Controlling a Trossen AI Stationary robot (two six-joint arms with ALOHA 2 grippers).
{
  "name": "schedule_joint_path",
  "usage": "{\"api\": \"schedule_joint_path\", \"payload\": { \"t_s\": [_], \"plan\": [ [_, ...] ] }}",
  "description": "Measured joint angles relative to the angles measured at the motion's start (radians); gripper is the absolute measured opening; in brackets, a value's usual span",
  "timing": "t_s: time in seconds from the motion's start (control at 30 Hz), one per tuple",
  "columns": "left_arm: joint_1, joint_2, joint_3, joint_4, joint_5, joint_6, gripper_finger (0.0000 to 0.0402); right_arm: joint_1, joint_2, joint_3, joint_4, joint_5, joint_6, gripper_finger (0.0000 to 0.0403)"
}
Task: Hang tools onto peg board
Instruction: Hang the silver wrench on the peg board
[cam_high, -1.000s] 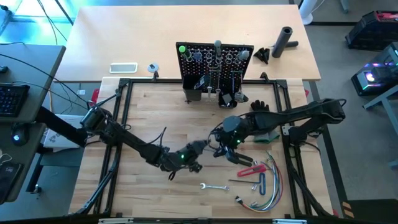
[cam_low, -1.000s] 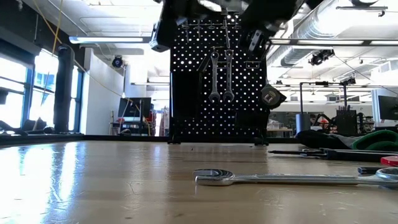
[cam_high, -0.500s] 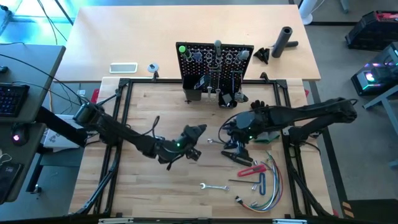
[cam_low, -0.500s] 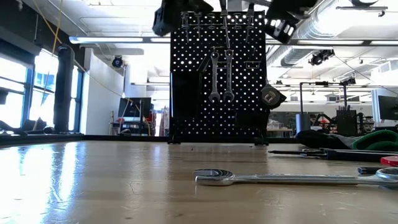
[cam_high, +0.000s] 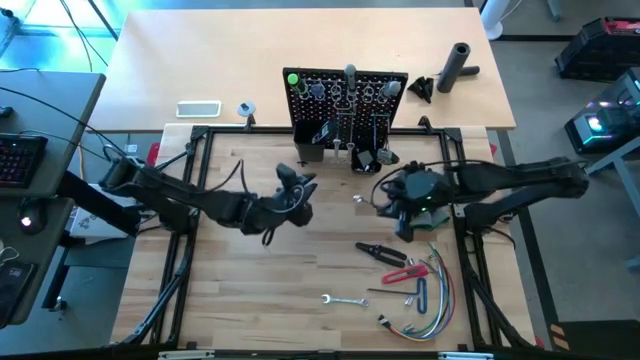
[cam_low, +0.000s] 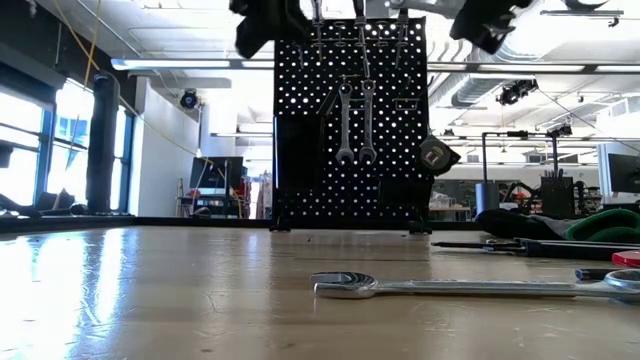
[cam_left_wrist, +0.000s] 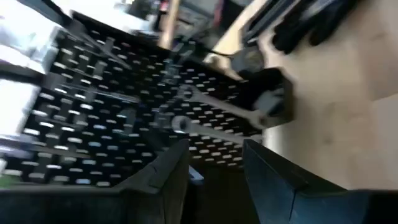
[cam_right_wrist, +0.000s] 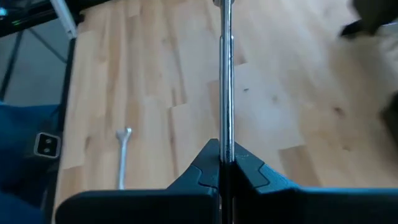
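The right end effector (cam_right_wrist: 222, 163) hangs over the right-middle of the wooden counter (cam_high: 250, 290), just near of the peg board (cam_high: 347, 96), its fingers pressed together on a thin silver wrench (cam_right_wrist: 225, 74) that sticks straight out ahead of them; from above, the tip of that wrench shows just left of the end effector, between it and the board's base. The left end effector (cam_left_wrist: 214, 162) is raised over the counter's middle, a little left of the board and near it, with its two dark fingers (cam_left_wrist: 171, 174) spread apart and nothing between them; its wrist camera looks straight at the perforated panel, where two hung wrenches (cam_low: 355, 122) dangle side by side. The board stands upright at the far edge of the counter, with more tools up along its top row. Well to the near side, on the right of the counter, lie black pliers (cam_high: 382, 251), a red-handled tool (cam_high: 408, 272), a small silver wrench (cam_high: 341, 299) and a bundle of coloured wires (cam_high: 425, 318). A black glove (cam_high: 417, 171) lies by the right arm.
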Motion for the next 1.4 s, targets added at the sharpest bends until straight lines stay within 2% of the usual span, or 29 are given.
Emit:
{"api": "schedule_joint_path", "payload": {
  "t_s": [0.17, 0.33, 0.47, 0.77, 1.07, 1.23, 1.4],
  "plan": [
    [0.041, -0.036, 0.000, -0.124, 0.141, -0.202, 0.0145, 0.000, -0.094, 0.000, -0.081, 0.090, 0.007, 0.0000],
    [0.073, -0.036, -0.001, -0.188, 0.233, -0.319, 0.0145, 0.000, -0.167, 0.000, -0.129, 0.182, 0.007, 0.0000],
    [0.106, -0.036, -0.026, -0.193, 0.328, -0.391, 0.0145, -0.017, -0.211, 0.000, -0.152, 0.216, -0.012, 0.0000],
    [0.169, -0.035, -0.160, -0.076, 0.454, -0.475, 0.0145, -0.125, -0.308, 0.000, -0.195, 0.227, -0.103, 0.0000],
    [0.174, -0.035, -0.269, 0.093, 0.550, -0.540, 0.0145, -0.298, -0.369, 0.000, -0.195, 0.130, -0.246, 0.0000],
    [0.174, -0.035, -0.338, 0.220, 0.634, -0.598, 0.0145, -0.396, -0.378, 0.000, -0.194, 0.029, -0.327, 0.0000],
    [0.173, -0.035, -0.407, 0.323, 0.656, -0.657, 0.0145, -0.474, -0.375, 0.000, -0.186, -0.078, -0.419, 0.0000]
  ]
}}
